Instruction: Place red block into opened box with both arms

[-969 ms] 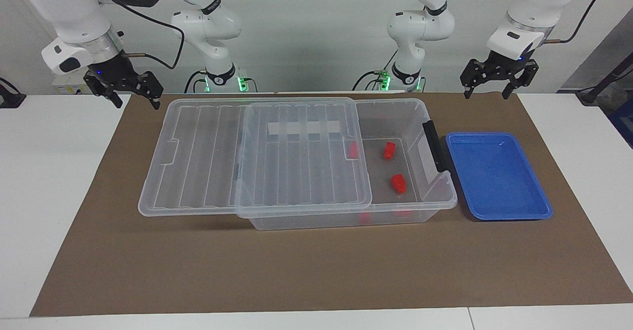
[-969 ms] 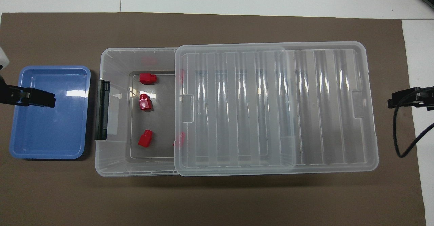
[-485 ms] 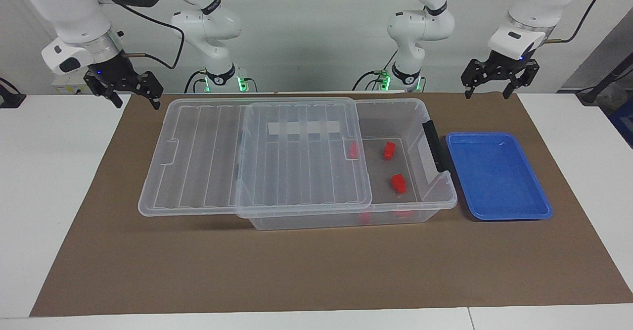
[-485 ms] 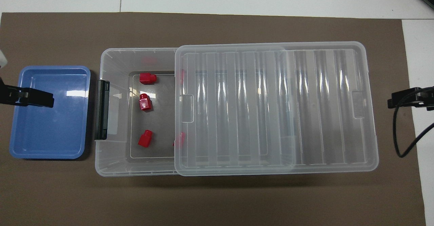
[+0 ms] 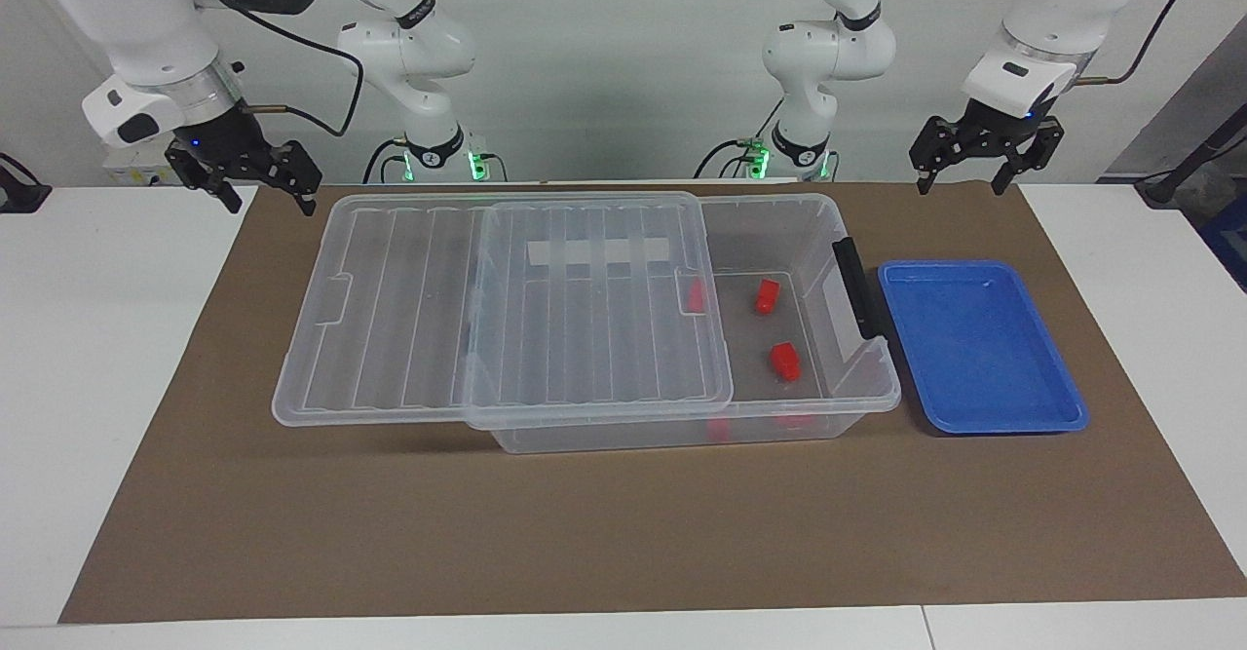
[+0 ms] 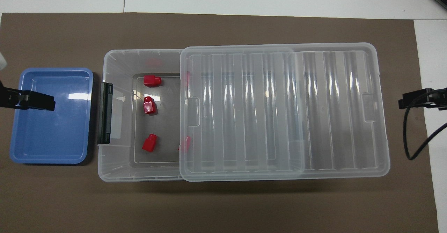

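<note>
The clear box [image 5: 861, 404] [image 6: 118, 172] lies on the brown mat. Its ribbed lid [image 5: 507, 309] [image 6: 279, 110] is slid toward the right arm's end, so the end by the black handle [image 5: 855, 285] [image 6: 104, 113] is uncovered. Several red blocks lie inside: one [image 5: 768, 296] [image 6: 149, 106], another [image 5: 784, 362] [image 6: 152, 80], a third [image 6: 150, 143], and more half under the lid's edge [image 5: 696, 295] [image 6: 185, 144]. My left gripper [image 5: 960, 185] [image 6: 35, 101] hangs open and empty, high at the tray's end of the table. My right gripper [image 5: 271, 204] [image 6: 417, 99] hangs open and empty off the lid's end.
An empty shallow blue tray [image 5: 979, 343] [image 6: 52, 131] sits beside the box's handle end, toward the left arm's end. The brown mat [image 5: 585, 533] covers the table's middle, with white tabletop at both ends. A black cable [image 6: 408, 135] loops below the right gripper.
Both grippers have stayed practically where they were. The box, lid and blocks have not moved.
</note>
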Robot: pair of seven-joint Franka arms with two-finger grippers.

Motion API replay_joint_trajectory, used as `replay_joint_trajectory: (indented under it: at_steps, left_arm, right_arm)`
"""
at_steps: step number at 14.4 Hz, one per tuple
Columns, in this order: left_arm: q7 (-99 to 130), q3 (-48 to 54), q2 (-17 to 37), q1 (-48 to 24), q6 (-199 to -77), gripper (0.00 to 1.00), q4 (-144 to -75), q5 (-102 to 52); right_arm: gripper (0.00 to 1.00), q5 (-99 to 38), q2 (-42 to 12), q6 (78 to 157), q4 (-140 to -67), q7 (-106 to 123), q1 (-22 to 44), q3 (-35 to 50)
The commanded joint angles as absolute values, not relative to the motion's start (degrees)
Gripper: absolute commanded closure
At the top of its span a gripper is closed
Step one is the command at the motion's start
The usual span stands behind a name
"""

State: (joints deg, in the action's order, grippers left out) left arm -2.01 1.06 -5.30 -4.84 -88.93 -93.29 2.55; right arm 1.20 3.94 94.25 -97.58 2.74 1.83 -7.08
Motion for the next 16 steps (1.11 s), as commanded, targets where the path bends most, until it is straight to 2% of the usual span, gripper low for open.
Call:
replay_joint_trajectory:
  at_steps: [1,2,3,4,5,10,16]
  left_arm:
    - [-2.55,1.05,-6.94,-4.39,-89.56,0.0,-95.19,1.76]
    - [-2.55,1.14,-6.94,-4.39,-89.56,0.0,-95.19,1.76]
    - [-2.55,1.14,-6.94,-4.39,-89.56,0.0,-95.19,1.76]
    - [-2.55,1.06,-6.94,-4.39,-89.56,0.0,-95.19,1.76]
    - [-2.55,1.05,-6.94,-4.39,-89.56,0.0,-95.19,1.76]
    - [-2.55,1.14,-6.94,-4.39,-89.56,0.0,-95.19,1.76]
    - [-2.55,1.14,-6.94,-4.39,-89.56,0.0,-95.19,1.76]
  right_arm:
    - [0.1,3.5,4.92,101.4,-103.08,7.89,-0.69,-7.12]
    - [0.33,3.86,4.83,104.12,-105.01,10.52,-1.49,-7.12]
    - [0.6,4.39,4.75,106.93,-107.03,12.11,-1.93,-7.12]
    - [0.92,5.79,4.22,109.22,-108.44,12.56,-2.46,-7.12]
    - [1.0,6.67,3.35,111.34,-109.5,12.57,-2.55,-7.12]
    - [1.0,6.77,-2.28,121.36,-110.92,11.95,-2.46,-7.03]
    - [1.0,6.5,-3.78,123.57,-111.79,7.92,-1.5,-6.59]
